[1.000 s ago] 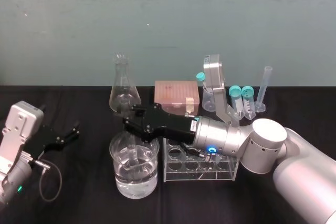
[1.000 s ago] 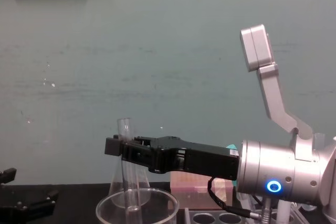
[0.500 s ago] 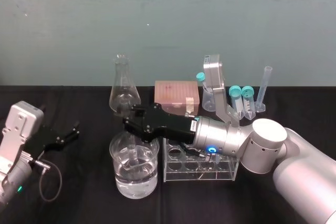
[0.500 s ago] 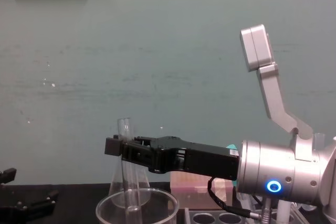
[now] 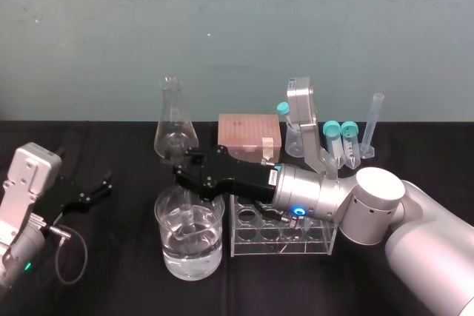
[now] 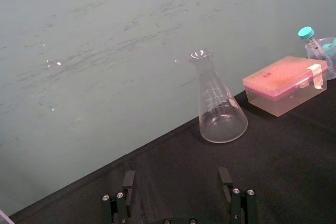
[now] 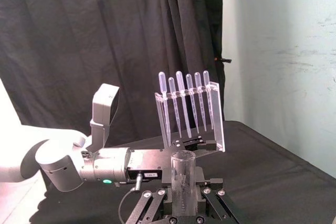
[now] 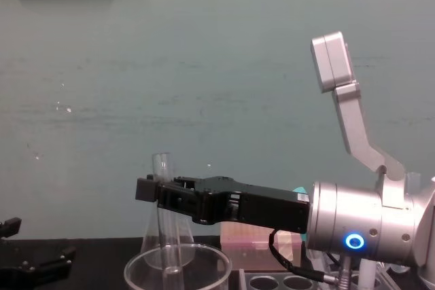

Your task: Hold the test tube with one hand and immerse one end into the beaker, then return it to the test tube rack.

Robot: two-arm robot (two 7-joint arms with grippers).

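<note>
- Right gripper [image 5: 182, 165] reaches out level, its black fingers clamped on the upper part of the test tube [image 7: 184, 174]. Gripping that high probably keeps the fingers clear of the glassware while the rounded end goes down.
- Directly beneath the gripper stands the beaker [image 5: 167, 257], partly filled with clear liquid. The tube hangs nearly upright inside its rim, but I cannot tell whether its lower end is wetted.
- Under the gripper's wrist, just beside the beaker, sits the test tube rack [image 5: 255, 246]. Being so close, it should make the return a short sideways carry.
- Well off to the gripper's left, the left gripper [image 5: 102, 190] rests low over the table with fingers spread and holding nothing. It looks parked out of the working path.
- Beyond the gripper are a conical flask [image 5: 175, 127] and a pink box [image 5: 249, 132].
- Behind the rack are teal-capped tubes [image 5: 337, 138] and a thin graduated cylinder [image 5: 372, 123], likewise set back from the dipping spot.
- Everything stands on a black cloth table [image 5: 111, 271] before a scuffed teal wall [image 5: 237, 27].
- Facing the other way, the right wrist view shows a black curtain [image 7: 79, 51] and a clear pipette stand [image 7: 189, 111].
</note>
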